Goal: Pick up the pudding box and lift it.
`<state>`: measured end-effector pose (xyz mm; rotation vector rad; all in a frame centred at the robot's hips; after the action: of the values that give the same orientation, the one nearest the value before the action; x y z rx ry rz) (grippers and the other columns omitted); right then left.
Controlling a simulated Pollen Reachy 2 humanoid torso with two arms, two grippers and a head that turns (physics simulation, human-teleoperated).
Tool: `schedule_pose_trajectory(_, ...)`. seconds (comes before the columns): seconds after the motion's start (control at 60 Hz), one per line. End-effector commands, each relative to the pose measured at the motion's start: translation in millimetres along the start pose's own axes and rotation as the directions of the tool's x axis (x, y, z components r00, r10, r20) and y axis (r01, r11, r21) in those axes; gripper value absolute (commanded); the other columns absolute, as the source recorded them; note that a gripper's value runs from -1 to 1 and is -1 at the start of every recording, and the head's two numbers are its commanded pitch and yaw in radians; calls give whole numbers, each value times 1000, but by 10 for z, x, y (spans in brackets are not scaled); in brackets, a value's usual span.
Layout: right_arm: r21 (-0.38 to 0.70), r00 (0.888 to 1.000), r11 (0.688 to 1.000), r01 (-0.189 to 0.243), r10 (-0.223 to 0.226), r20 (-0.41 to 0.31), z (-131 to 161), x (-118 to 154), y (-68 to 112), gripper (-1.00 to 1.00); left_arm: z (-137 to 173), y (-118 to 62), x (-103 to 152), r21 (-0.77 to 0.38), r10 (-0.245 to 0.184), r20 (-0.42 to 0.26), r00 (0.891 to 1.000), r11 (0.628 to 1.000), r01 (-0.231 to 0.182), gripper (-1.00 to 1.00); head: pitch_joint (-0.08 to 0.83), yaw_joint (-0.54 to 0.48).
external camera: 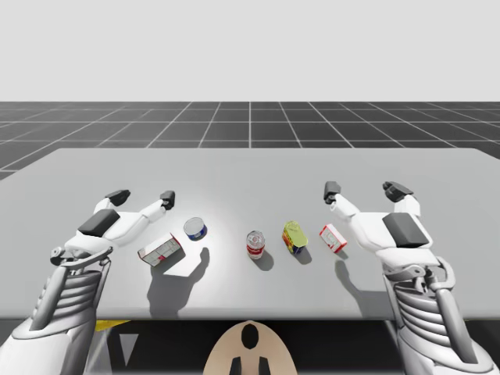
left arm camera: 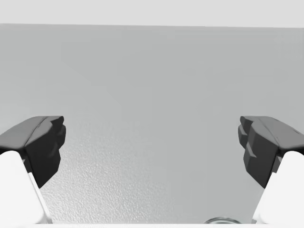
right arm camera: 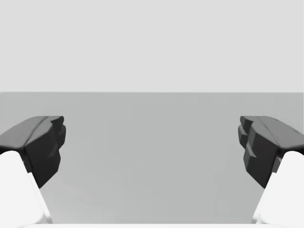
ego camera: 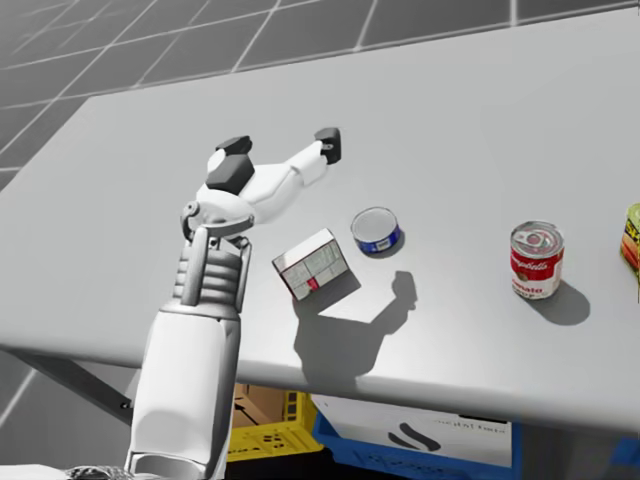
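A white and red box [external camera: 160, 250] [ego camera: 312, 264], the larger of two, lies flat on the grey table [external camera: 250, 168] near its front left. My left gripper [external camera: 142, 197] [ego camera: 281, 144] [left arm camera: 152, 147] hovers open just behind and above it, with nothing between the fingers. A smaller white and red box [external camera: 333, 237] lies at the right. My right gripper [external camera: 365, 191] [right arm camera: 152, 147] stands open above and behind that small box, holding nothing.
A low blue can [external camera: 195, 229] [ego camera: 377, 230] stands right beside the larger box. A red and white can [external camera: 255, 243] [ego camera: 536, 259] and a yellow-green can [external camera: 294, 236] stand mid-table. Under the table's front edge sit a yellow crate [ego camera: 262, 425] and a blue bin [ego camera: 420, 435].
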<state>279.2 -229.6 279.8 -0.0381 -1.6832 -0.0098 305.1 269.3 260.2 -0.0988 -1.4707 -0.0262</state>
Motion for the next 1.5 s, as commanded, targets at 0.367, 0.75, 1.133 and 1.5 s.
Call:
schedule_pose_trajectory(0.367, -2, 1000, 1000, 11, -11, -14, 7, -15, -6, -1000, 461, 360, 268, -320, -117, -58, 991, 943, 93, -1000, 678, 442)
schedule_pose_trajectory(0.75, -8, 1000, 1000, 11, -11, -16, -1, -16, -7, -1000, 851, 990, -128, -608, -273, -164, 948, 784, 121, -1000, 683, 443)
schedule_pose_trajectory(1.133, -7, 1000, 1000, 13, -13, -14, 0, -15, -17, -1000, 845, 878, -595, -694, -353, -192, 916, 708, 128, -1000, 686, 438)
schedule_pose_trajectory(1.5, -11, 1000, 1000, 6, -6, -10, -16, -15, -40, -1000, 382, 692, -772, -681, -362, -250, 898, 725, 102, -1000, 698, 420)
